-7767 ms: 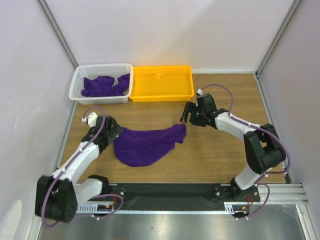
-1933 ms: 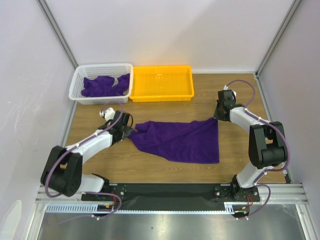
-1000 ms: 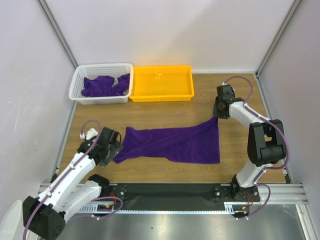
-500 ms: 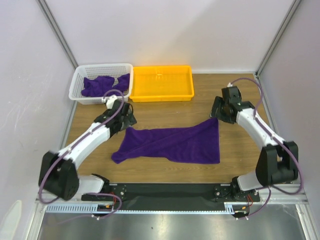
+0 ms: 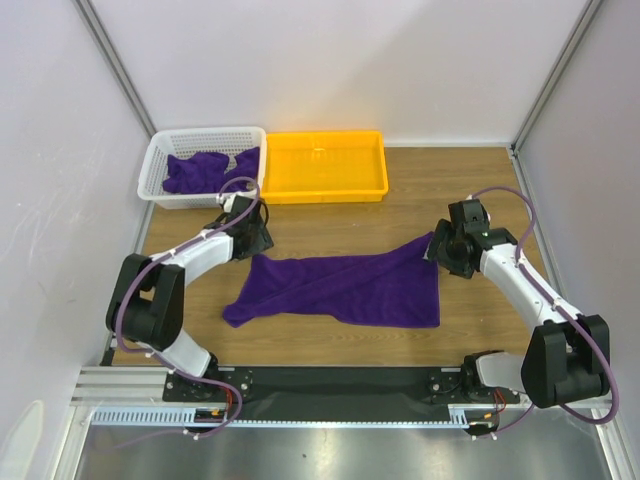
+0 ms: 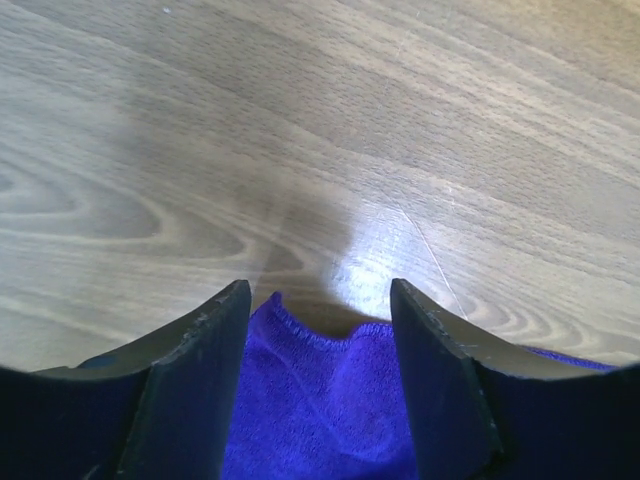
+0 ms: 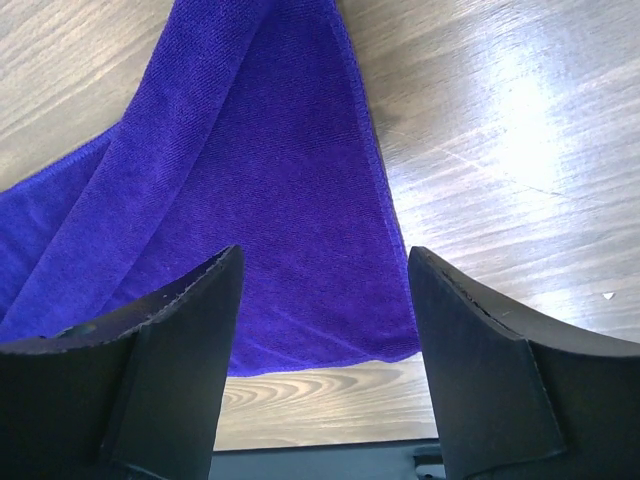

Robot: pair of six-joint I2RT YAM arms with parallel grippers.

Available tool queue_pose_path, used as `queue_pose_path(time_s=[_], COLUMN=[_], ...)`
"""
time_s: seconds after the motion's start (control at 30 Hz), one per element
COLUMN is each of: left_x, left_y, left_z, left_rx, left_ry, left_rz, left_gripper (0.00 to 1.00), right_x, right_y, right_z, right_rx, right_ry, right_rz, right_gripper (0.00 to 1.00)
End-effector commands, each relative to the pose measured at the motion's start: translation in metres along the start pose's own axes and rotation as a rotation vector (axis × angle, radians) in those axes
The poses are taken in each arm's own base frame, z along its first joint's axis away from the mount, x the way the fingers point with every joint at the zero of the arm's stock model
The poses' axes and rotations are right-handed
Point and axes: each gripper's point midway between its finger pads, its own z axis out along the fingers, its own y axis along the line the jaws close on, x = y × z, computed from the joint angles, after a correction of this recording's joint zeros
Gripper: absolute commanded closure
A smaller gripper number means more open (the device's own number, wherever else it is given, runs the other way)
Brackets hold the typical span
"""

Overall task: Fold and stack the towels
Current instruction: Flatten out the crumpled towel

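One purple towel [image 5: 340, 290] lies spread across the middle of the table, its near-left end drawn to a point. My left gripper [image 5: 257, 243] sits low at the towel's far-left corner. In the left wrist view that gripper [image 6: 318, 300] is open, and the towel's hemmed corner [image 6: 320, 400] lies between its fingers. My right gripper [image 5: 438, 250] hovers at the far-right corner. The right wrist view shows this gripper [image 7: 325, 265] open and empty over the towel's right edge [image 7: 250, 200]. More crumpled towels [image 5: 205, 172] lie in the white basket [image 5: 196, 201].
An empty yellow tray [image 5: 322, 165] stands at the back, right beside the basket. Walls close in the table on the left, back and right. A black rail [image 5: 340, 380] with both arm bases runs along the near edge.
The left arm swung from the towel's near-left end up to its far-left corner. The right gripper let go of the far-right corner and drew back a little. The towel went from bunched to spread out.
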Motion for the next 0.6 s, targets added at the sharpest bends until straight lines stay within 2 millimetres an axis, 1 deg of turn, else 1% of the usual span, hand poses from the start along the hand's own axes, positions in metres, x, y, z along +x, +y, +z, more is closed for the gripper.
queue_pose_path(time_s=[0.0, 0.07, 0.17, 0.2, 0.23, 0.3, 0.37, 0.4, 0.43, 0.57], left_x=[-0.004, -0.002, 0.002, 0.002, 0.002, 0.002, 0.001, 0.001, 0.002, -0.004], left_y=[-0.009, -0.005, 0.001, 0.002, 0.004, 0.006, 0.007, 0.008, 0.011, 0.012], left_z=[0.007, 0.008, 0.011, 0.011, 0.011, 0.01, 0.011, 0.011, 0.011, 0.009], left_rx=[0.036, 0.017, -0.007, -0.011, -0.019, -0.029, -0.036, -0.043, -0.057, -0.072], left_ry=[-0.021, -0.019, -0.017, -0.018, -0.02, -0.022, -0.026, -0.026, -0.023, -0.043], left_rz=[-0.004, -0.009, -0.011, -0.015, -0.014, -0.016, -0.013, -0.011, -0.011, -0.013], left_gripper=[0.41, 0.44, 0.57, 0.65, 0.68, 0.69, 0.79, 0.95, 1.0, 1.0], right_x=[-0.007, -0.009, -0.01, -0.011, -0.01, -0.01, -0.011, -0.011, -0.011, -0.012], right_y=[0.004, 0.004, 0.005, 0.006, 0.005, 0.004, 0.006, 0.006, 0.006, 0.007], right_z=[-0.006, -0.007, -0.006, -0.006, -0.004, -0.003, -0.003, -0.003, -0.003, -0.003], right_rx=[-0.009, -0.007, -0.002, -0.004, 0.002, 0.009, 0.005, 0.005, 0.006, 0.004], right_ry=[-0.029, -0.031, -0.024, -0.026, -0.02, -0.015, -0.014, -0.014, -0.013, -0.015], right_rz=[0.024, 0.024, 0.021, 0.019, 0.019, 0.023, 0.025, 0.025, 0.026, 0.031], right_gripper=[0.28, 0.28, 0.29, 0.29, 0.28, 0.28, 0.29, 0.29, 0.29, 0.29])
